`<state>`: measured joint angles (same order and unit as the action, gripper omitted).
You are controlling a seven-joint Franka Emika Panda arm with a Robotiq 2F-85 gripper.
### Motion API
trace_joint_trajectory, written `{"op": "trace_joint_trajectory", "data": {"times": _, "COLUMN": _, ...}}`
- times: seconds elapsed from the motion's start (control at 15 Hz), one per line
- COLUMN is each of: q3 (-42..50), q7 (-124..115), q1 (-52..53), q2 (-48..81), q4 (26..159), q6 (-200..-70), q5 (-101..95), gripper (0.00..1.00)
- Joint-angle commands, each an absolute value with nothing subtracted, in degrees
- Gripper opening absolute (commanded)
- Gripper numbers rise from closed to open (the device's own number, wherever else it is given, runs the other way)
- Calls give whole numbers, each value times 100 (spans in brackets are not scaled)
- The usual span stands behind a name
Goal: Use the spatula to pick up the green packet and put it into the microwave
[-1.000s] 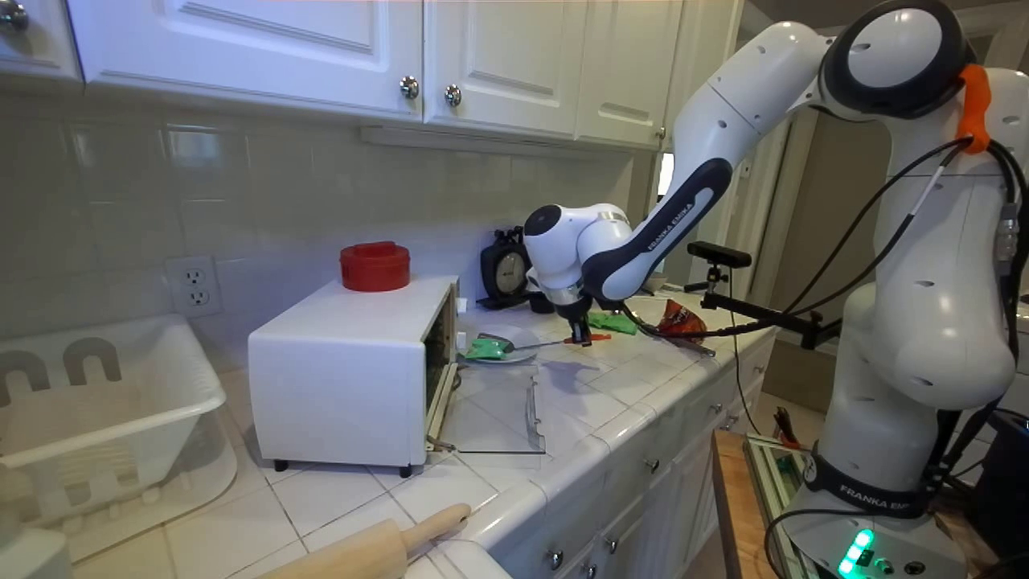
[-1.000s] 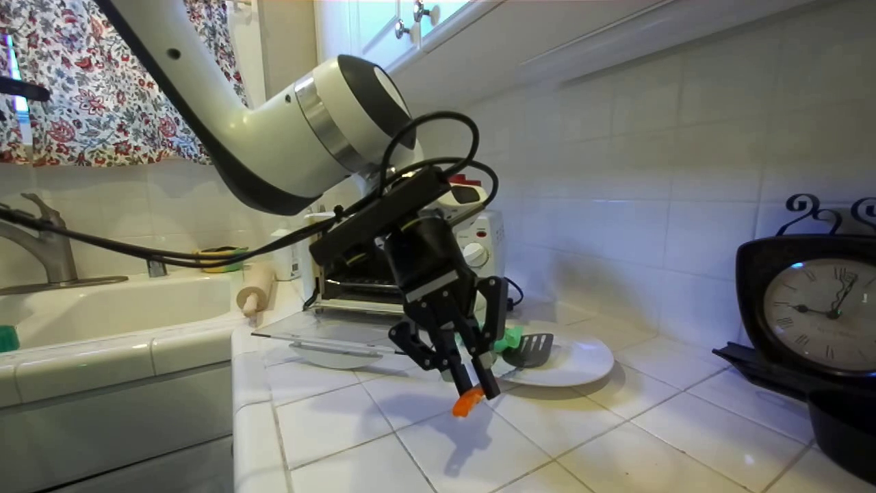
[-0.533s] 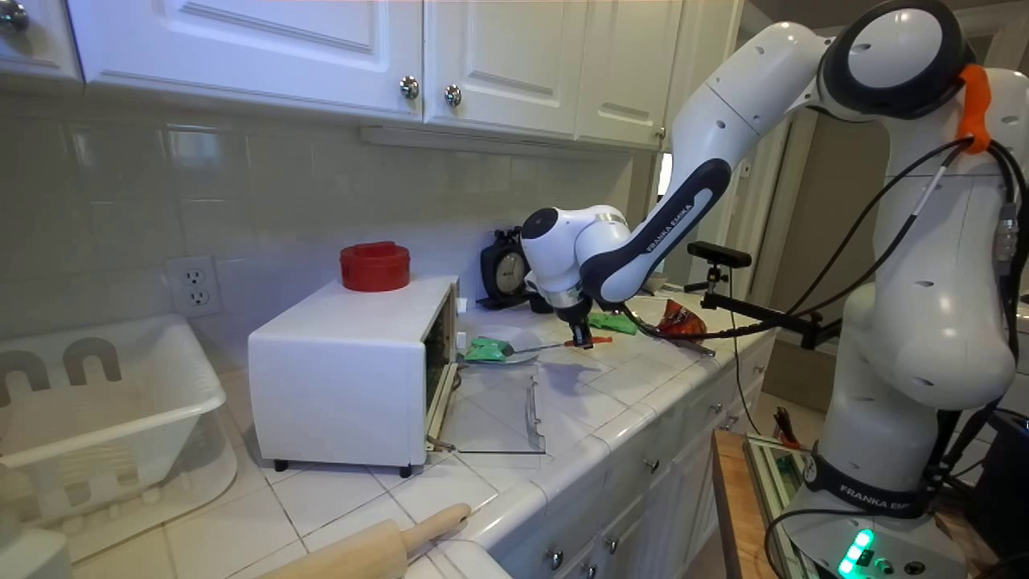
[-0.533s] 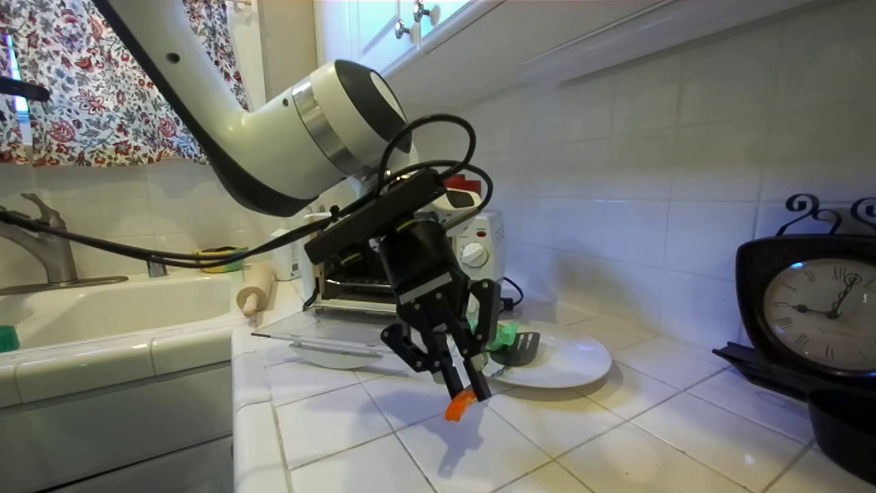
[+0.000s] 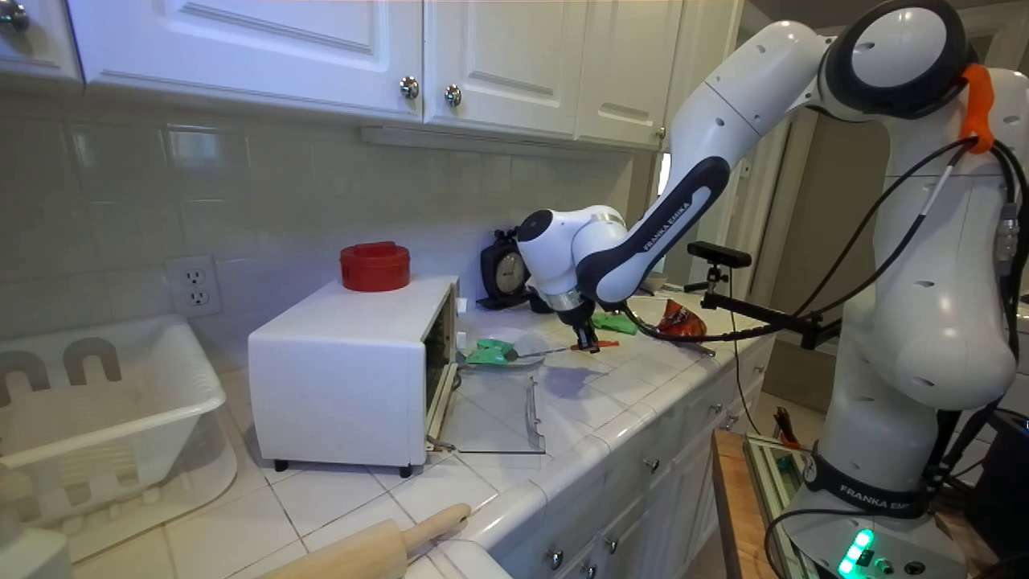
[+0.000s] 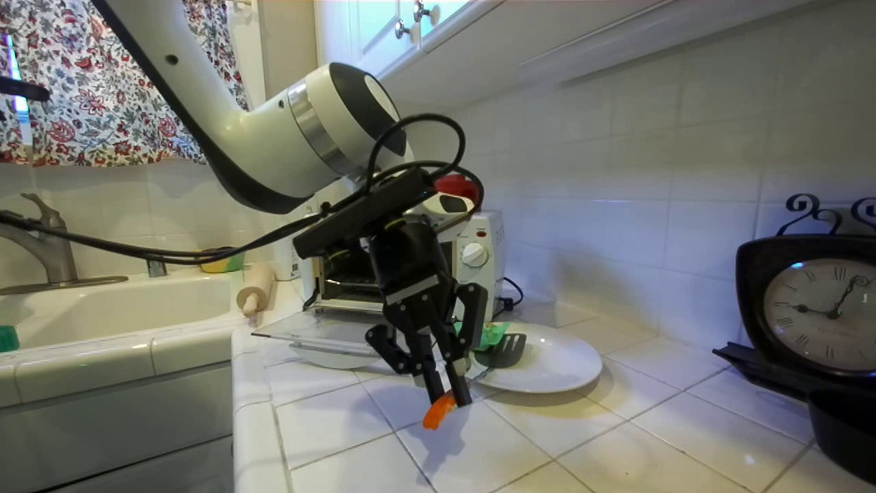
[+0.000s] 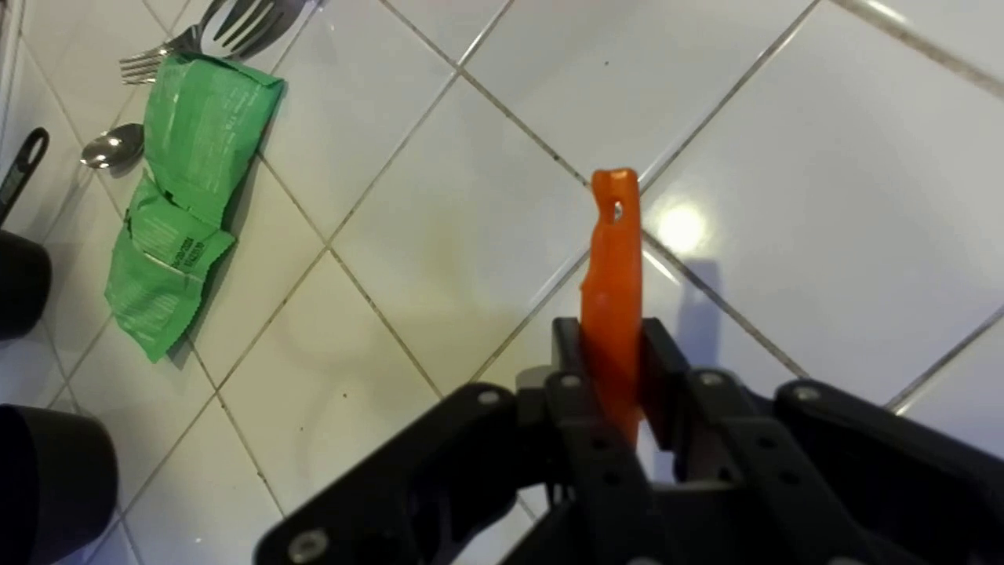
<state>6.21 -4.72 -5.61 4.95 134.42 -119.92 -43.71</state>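
My gripper [image 7: 610, 326] is shut on the orange handle of the spatula [image 7: 614, 267], whose far end points out past the fingertips. In an exterior view the spatula's dark slotted blade [image 6: 503, 350] rests over the white plate [image 6: 564, 359], against the green packet [image 6: 493, 335]. Whether the blade reaches under the packet I cannot tell. The packet lies on the plate, partly behind my fingers there. The white microwave [image 5: 346, 370] stands beside the plate, its glass door [image 5: 494, 414] folded down over the counter. Neither blade nor plate shows in the wrist view.
Two more green packets [image 7: 208, 129] lie by forks [image 7: 243, 27] and a spoon [image 7: 114, 147]. A red container [image 5: 375, 268] sits atop the microwave. Around stand a black clock [image 6: 821, 308], dish rack [image 5: 104, 402] and rolling pin [image 5: 362, 555]. Cabinets [image 5: 498, 64] hang above.
My gripper has moved slightly away from the microwave, drawing the spatula along. Its blade has come off the packet's top to its edge. Plate and packet have shifted a little too.
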Motion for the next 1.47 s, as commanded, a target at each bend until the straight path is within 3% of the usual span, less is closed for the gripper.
{"op": "trace_joint_trajectory", "data": {"times": 0.0, "q3": 586, "q7": 113, "q1": -573, "q2": 561, "q4": 13318, "q6": -11640, "q5": -3792, "gripper": 5}}
{"op": "trace_joint_trajectory", "data": {"times": 1.4, "q3": 735, "q7": 1521, "q1": -800, "q2": 568, "q4": 12908, "q6": -11364, "q5": -1983, "gripper": 5}}
